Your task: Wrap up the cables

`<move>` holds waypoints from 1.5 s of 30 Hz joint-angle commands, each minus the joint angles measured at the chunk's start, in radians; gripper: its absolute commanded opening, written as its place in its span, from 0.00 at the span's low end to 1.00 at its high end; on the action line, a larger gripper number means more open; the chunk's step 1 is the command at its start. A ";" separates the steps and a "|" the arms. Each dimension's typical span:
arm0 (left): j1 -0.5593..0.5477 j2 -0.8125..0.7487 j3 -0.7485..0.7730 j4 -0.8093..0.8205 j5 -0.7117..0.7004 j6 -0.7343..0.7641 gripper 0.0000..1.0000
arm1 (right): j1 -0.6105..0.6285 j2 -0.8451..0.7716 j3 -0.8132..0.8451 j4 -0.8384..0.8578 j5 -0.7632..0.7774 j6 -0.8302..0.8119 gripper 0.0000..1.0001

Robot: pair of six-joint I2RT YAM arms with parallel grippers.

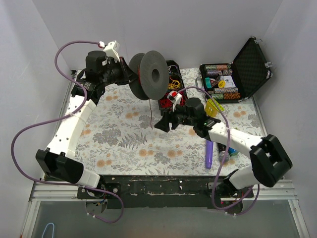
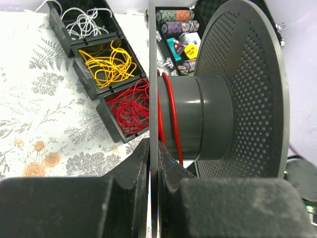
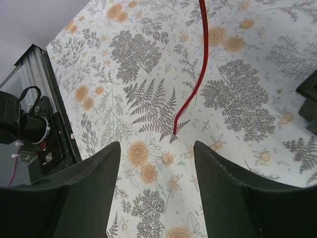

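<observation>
The left gripper is clamped on the near flange of the spool, which it holds at 12 o'clock in the top view with a few red turns on its hub. The cable hangs from the spool, its long axis running 12 to 6, and its free end hangs above the table. The right gripper is nearer, its fingers apart and empty. In its wrist view the end lies at 12 o'clock, just beyond the gap.

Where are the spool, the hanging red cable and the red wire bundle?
spool [image 2: 213,119], left wrist view, grey hub.
hanging red cable [image 3: 204,60], right wrist view, mid-strand.
red wire bundle [image 2: 131,106], left wrist view, tangle centre.
</observation>
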 commanded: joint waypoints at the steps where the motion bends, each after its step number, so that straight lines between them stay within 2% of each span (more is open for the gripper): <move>1: 0.007 -0.090 0.071 0.088 0.052 0.002 0.00 | -0.006 0.087 0.025 0.204 -0.070 0.082 0.70; 4: 0.006 -0.099 0.074 0.095 0.066 0.001 0.00 | -0.013 0.116 0.006 0.307 -0.051 0.134 0.70; 11: 0.007 -0.103 0.087 0.105 0.093 -0.009 0.00 | -0.015 0.219 0.080 0.337 -0.071 0.159 0.68; 18: 0.007 -0.107 0.104 0.121 0.106 -0.006 0.00 | -0.015 0.282 0.084 0.358 -0.092 0.188 0.66; 28: 0.007 -0.110 0.099 0.134 0.116 -0.012 0.00 | -0.015 0.308 0.075 0.469 -0.100 0.264 0.65; 32: 0.007 -0.107 0.097 0.136 0.121 -0.013 0.00 | -0.012 0.361 0.113 0.521 -0.141 0.324 0.62; 35: 0.007 -0.110 0.100 0.138 0.119 -0.012 0.00 | -0.009 0.381 0.126 0.527 -0.154 0.343 0.53; 39: 0.007 -0.119 0.096 0.144 0.135 -0.012 0.00 | -0.012 0.378 0.103 0.550 -0.154 0.353 0.23; 41: 0.006 -0.127 0.084 0.150 0.156 -0.010 0.00 | -0.022 0.362 0.081 0.573 -0.149 0.367 0.11; 43: 0.007 -0.139 0.062 0.153 0.181 0.017 0.00 | -0.045 0.328 0.051 0.576 -0.139 0.370 0.02; 45: 0.007 -0.156 0.038 0.144 0.213 0.072 0.00 | -0.082 0.276 0.008 0.539 -0.126 0.349 0.01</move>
